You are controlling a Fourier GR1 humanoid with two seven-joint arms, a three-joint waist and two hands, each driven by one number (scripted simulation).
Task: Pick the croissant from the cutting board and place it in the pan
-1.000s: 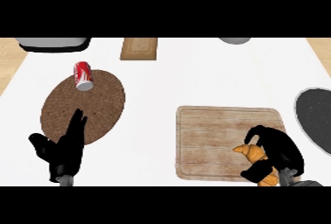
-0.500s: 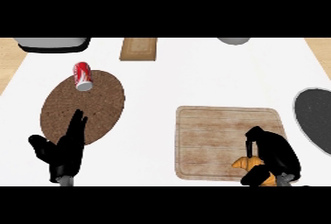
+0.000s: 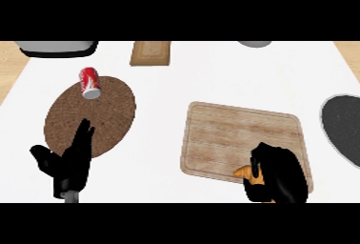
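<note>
- Orange pastry, that's all you can see of the croissant (image 3: 247, 174): a small wedge poking out under your right hand (image 3: 277, 174) at the near edge of the cutting board (image 3: 239, 133).
- Compared with a second ago, that hand has slid left along the board, and the croissant has come with it, now sitting right at the board's front rim.
- Your right fingers are curled down over the pastry and wrapped round it; most of it is hidden by the hand.
- Looks to me like the grasp is made but the carry is yet to come: the pan (image 3: 345, 128) is well apart, off at the right edge.
- Your left hand (image 3: 67, 162) rests at lower left over the brown round mat (image 3: 105, 114), fingers straight, holding nothing, same as before.
- Writing? The red can (image 3: 90, 82) lying on the mat shows no label you could read; nothing else carries lettering.
</note>
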